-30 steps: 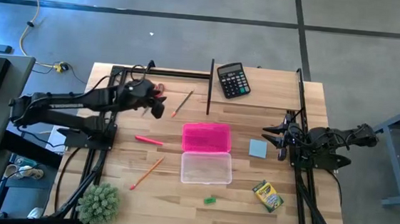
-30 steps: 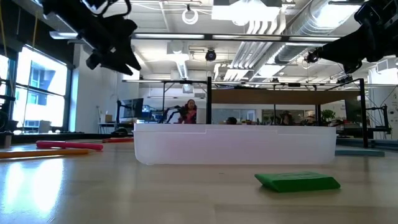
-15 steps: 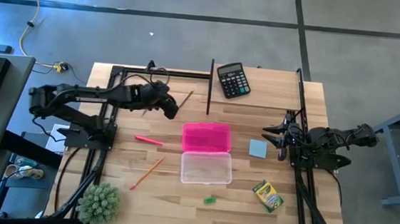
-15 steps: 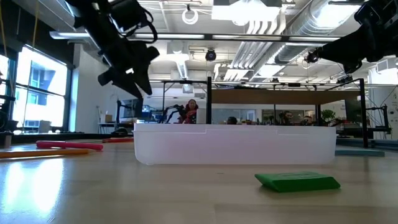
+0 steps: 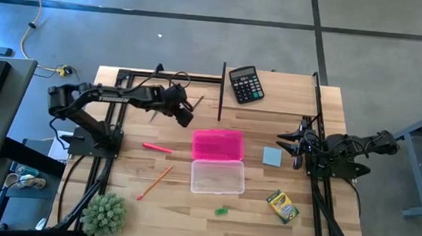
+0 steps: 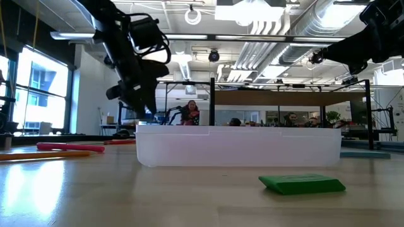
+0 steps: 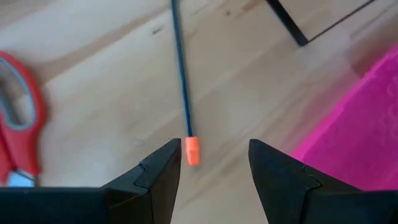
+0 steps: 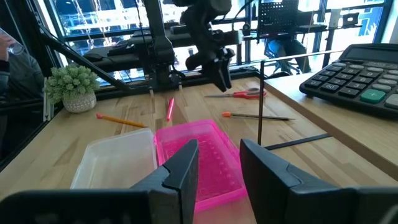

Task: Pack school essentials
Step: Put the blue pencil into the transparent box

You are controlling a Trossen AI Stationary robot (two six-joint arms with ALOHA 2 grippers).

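Observation:
My left gripper (image 5: 184,118) (image 7: 211,168) hangs open, pointing steeply down over the eraser end of a thin dark pencil (image 7: 181,81) (image 5: 192,109) that lies flat on the table. Its fingers stand on either side of the orange eraser (image 7: 191,151) without touching it. Red-handled scissors (image 7: 18,118) lie beside the pencil. The open case, a pink tray (image 5: 218,145) with a clear half (image 5: 217,177), lies mid-table. A pink pen (image 5: 157,148), an orange pencil (image 5: 154,183), a light-blue square (image 5: 271,156), a crayon box (image 5: 282,206) and a green piece (image 5: 222,210) lie around it. My right gripper (image 5: 286,142) (image 8: 219,155) waits at the right, slightly open with nothing between its fingers.
A black calculator (image 5: 245,84) sits at the far edge, a fuzzy green plant ball (image 5: 104,214) at the near left corner. A thin black upright rod (image 5: 221,92) stands between the pencil and the calculator. Black frame rails (image 5: 169,75) run along the table's sides.
My left gripper has reached out toward the table's right and come down toward the dark pencil, tipping from a shallow slant to steeply downward. It has stayed open. Nothing on the table has moved.

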